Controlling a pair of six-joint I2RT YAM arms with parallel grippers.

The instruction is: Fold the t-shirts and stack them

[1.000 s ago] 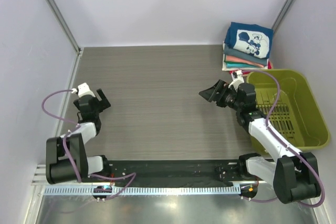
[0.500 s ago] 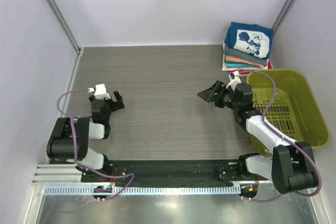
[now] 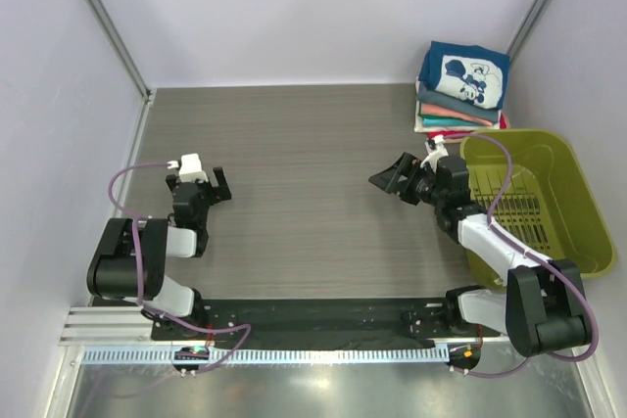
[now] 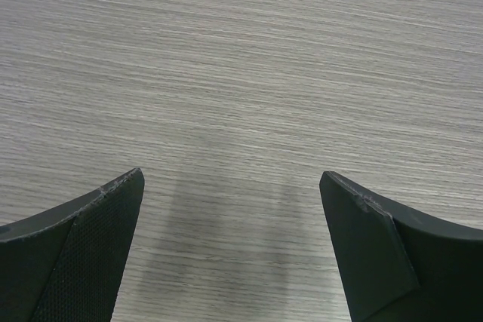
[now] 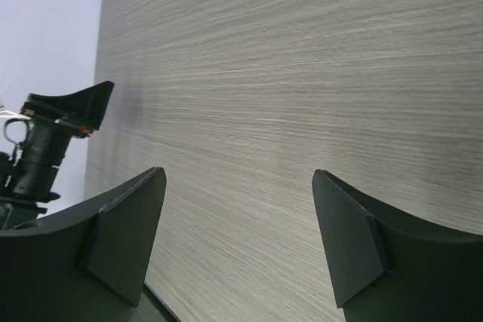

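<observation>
1. the t-shirts (image 3: 460,97) are seen folded and stacked at the far right corner of the table (image 3: 294,134), just behind the basket (image 3: 586,208), with the navy shirt (image 3: 466,72) on top.
2. no unfolded shirt is seen, so the task is judged essentially finished.
3. the left gripper (image 3: 221,186) and right gripper (image 3: 385,175) are spread wide over bare wood, with nothing grasped.
4. the lower layers are glimpsed only as coloured edges, so they cannot be counted.
</observation>
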